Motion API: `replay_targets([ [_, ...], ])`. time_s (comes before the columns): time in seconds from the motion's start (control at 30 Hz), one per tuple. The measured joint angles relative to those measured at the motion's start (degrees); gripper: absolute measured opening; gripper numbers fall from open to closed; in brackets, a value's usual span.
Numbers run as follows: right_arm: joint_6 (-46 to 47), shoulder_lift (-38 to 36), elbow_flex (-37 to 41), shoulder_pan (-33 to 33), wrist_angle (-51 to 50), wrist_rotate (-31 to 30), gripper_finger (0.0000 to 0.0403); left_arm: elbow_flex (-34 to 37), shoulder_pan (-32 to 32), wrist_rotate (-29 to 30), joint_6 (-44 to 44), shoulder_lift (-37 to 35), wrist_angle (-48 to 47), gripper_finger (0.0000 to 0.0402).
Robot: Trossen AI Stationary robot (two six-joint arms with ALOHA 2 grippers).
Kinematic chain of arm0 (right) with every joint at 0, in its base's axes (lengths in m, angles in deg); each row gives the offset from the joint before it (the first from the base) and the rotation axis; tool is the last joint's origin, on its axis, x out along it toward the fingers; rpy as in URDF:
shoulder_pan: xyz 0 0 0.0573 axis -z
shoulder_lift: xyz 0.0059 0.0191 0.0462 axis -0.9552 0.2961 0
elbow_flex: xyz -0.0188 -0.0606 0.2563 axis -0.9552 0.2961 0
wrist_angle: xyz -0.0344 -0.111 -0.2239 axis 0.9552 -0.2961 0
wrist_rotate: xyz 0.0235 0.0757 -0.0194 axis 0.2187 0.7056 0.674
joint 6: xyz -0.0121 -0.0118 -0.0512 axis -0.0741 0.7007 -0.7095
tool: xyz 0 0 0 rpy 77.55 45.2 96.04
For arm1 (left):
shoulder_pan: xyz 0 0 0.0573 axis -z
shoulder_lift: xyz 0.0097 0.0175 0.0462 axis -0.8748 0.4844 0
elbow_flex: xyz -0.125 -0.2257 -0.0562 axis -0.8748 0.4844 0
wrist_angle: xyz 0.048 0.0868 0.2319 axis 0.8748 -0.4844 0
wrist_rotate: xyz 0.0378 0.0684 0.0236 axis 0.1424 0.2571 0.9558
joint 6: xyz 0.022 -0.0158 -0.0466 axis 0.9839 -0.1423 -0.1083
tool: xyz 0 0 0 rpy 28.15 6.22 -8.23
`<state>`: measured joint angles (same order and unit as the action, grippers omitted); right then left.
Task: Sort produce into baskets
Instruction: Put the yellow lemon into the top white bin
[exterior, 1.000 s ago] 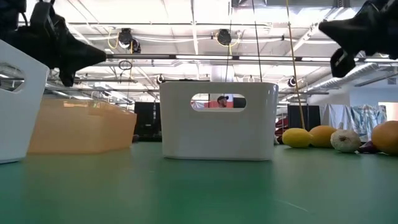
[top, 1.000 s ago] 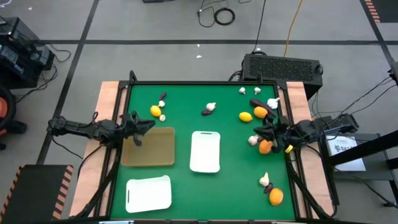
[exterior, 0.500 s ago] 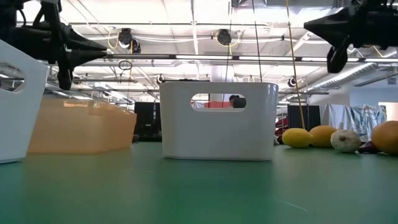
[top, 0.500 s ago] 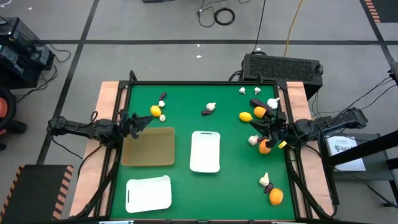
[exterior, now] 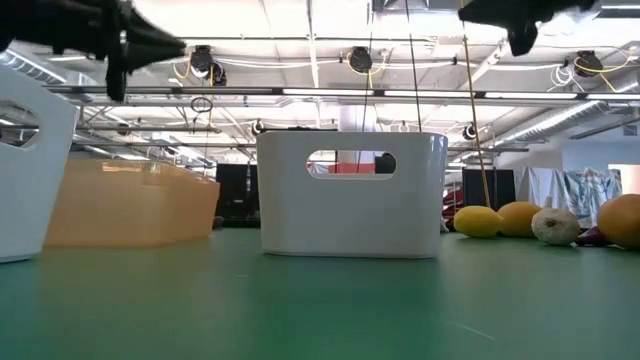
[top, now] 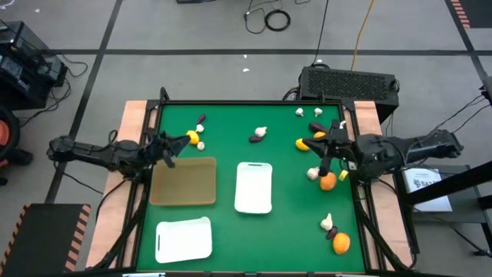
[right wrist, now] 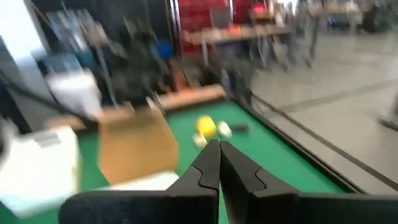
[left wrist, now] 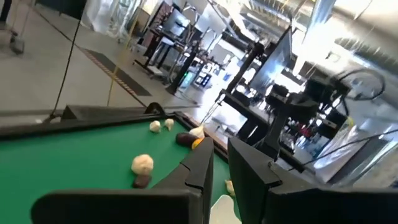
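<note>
Nothing sorted yet: tan square basket (top: 185,181) and both white plastic baskets (top: 254,187) empty, oranges, garlic bulbs and purple veg scattered over the green felt surface (top: 231,135). Left hand (top: 178,142) narrowly parted, holding nothing, hovering by a yellow fruit (top: 192,137), probably lining up a pick. Right hand (top: 323,141) pinched closed and empty above the right-side pile.

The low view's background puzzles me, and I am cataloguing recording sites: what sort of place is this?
Probably an industrial lab or workshop hall: exposed ceiling beams with strip lights, a bare concrete floor with loose cables, and workbenches and equipment racks beyond the green table.
</note>
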<state>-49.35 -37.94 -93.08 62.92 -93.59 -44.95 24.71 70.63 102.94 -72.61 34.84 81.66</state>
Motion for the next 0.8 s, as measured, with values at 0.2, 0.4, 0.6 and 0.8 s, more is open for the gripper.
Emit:
replay_targets([
  [0.2, 0.38, 8.52, -10.33, 4.54, -16.19, 0.18, 0.0025, -11.64, 0.0, -4.76, 8.87, 10.22, -4.85, 0.0056],
  [0.4, 2.99, 16.35, -16.01, 11.72, -31.9, 5.68, 0.0082, -25.24, -1.35, -5.02, 9.46, 17.02, -20.15, 0.0056],
  [0.6, 3.73, 25.35, -19.97, 19.14, -40.36, 15.0, 0.0138, -36.83, -3.75, -8.46, 9.77, 19.2, -35.85, 0.0056],
  [0.8, 1.28, 33.29, -21.72, 24.37, -41.43, 15.7, 0.0188, -39.95, -8.0, -4.76, 12.12, 18.6, -42.34, 0.0056],
])
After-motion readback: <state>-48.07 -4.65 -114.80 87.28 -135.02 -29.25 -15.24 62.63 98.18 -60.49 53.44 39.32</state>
